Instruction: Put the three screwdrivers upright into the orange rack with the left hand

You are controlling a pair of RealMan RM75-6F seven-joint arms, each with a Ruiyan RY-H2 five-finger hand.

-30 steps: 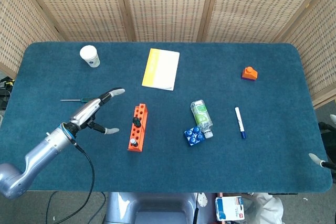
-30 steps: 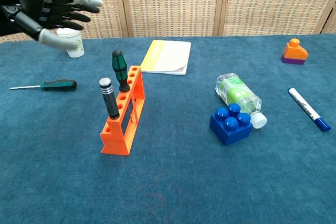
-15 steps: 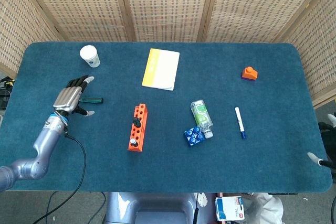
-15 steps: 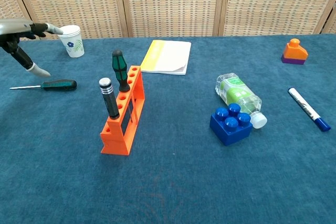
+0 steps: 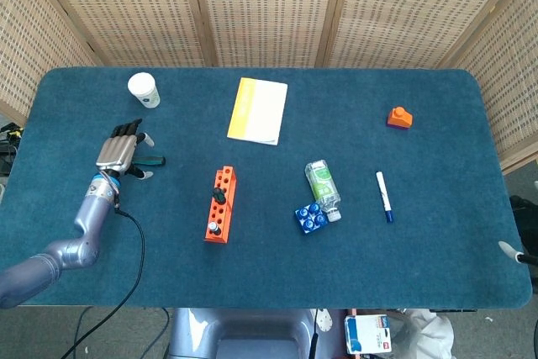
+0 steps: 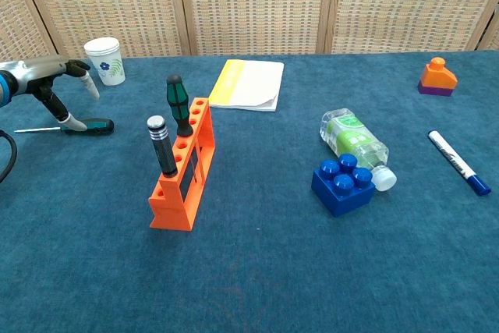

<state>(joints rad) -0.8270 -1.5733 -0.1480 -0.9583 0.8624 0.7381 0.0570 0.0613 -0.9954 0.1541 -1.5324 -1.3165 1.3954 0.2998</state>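
Two screwdrivers [image 6: 173,122] stood in the orange rack [image 6: 183,177]; a third [image 6: 87,125] lay near the table's [image 5: 437,258] left edge under the spread, empty left hand [image 5: 120,149].

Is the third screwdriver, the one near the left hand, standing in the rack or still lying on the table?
Lying flat on the table: the third screwdriver rests on the cloth, left of the orange rack, under the left hand.

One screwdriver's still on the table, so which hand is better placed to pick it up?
The left hand: it is right over the loose screwdriver at the table's left. The right hand barely shows at the far right edge.
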